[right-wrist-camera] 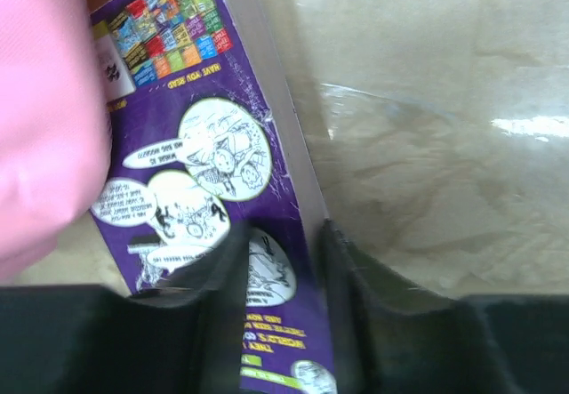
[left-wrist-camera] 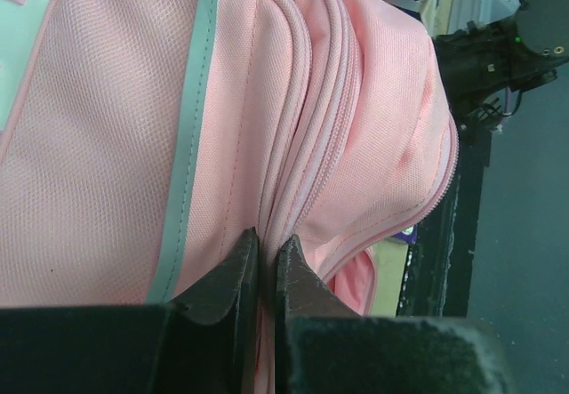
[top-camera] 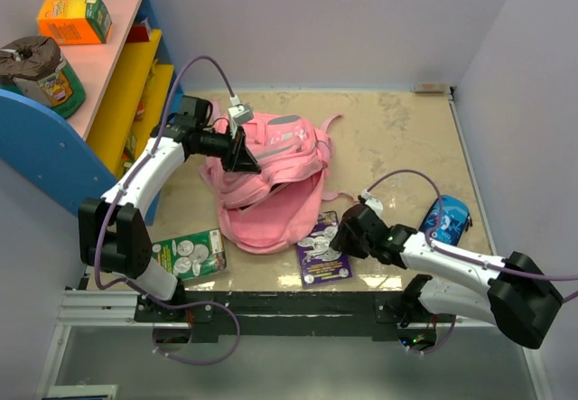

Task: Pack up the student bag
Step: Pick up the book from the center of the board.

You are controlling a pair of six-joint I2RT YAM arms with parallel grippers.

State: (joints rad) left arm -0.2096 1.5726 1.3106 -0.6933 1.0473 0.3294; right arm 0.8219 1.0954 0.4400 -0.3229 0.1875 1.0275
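Fingers first: the left gripper (top-camera: 242, 154) is up at the top of the student bag (top-camera: 271, 179), and from the left wrist view its two dark fingers (left-wrist-camera: 233, 274) are pinched almost together, only a sliver of gap between the tips. That sliver sits right on the bag's pink zip seam, beside the grey stripe, so it has hold of the fabric edge there.

The bag itself lies in the middle of the table (top-camera: 397, 138), a slumped pink heap with its lower flap spread toward the near edge and one strap trailing off behind.

Over on the right, the right gripper (top-camera: 341, 237) is low at the near right corner of the bag, down on the purple book (top-camera: 322, 257) that lies flat with one corner tucked under the pink cloth. Its fingers (right-wrist-camera: 222, 269) stand partly apart, one over the purple cover, the other just outside the book's long edge, that edge running up between them. Whether the pads are pressing the book I cannot tell.

A blue pouch (top-camera: 447, 217) lies beside the right forearm, and a green card (top-camera: 190, 254) near the left arm's base.
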